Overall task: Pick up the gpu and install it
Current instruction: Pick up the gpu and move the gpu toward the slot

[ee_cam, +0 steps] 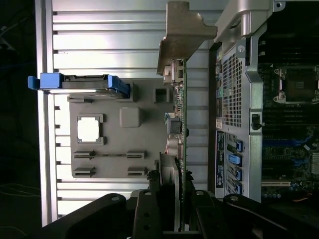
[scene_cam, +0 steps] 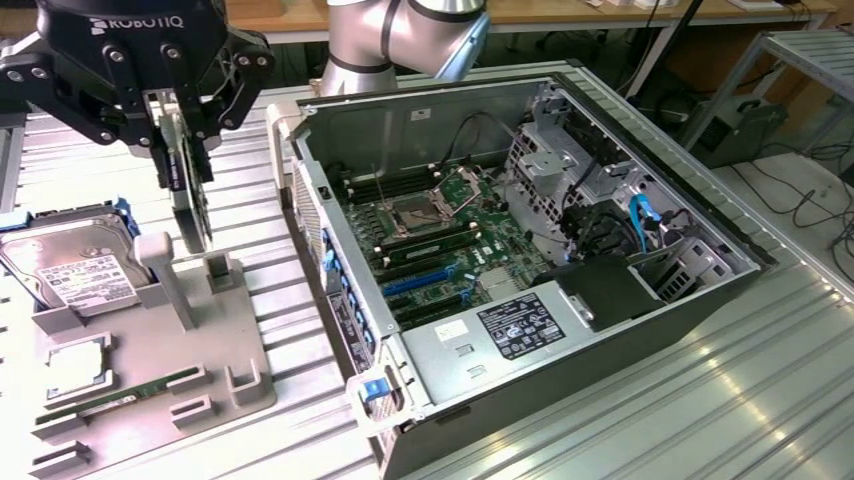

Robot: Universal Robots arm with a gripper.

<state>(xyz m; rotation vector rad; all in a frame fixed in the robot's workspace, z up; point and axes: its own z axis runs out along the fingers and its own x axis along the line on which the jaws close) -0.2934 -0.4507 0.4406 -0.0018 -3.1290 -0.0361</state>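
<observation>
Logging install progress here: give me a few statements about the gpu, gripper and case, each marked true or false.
1. The gripper is shut on the gpu. True.
2. The gpu is seated in the motherboard. False: it is held over the grey holder, outside the computer case.
3. The hard drive sits in the grey holder. True.
4. The computer case is closed. False: its side is open and the motherboard shows.
</observation>
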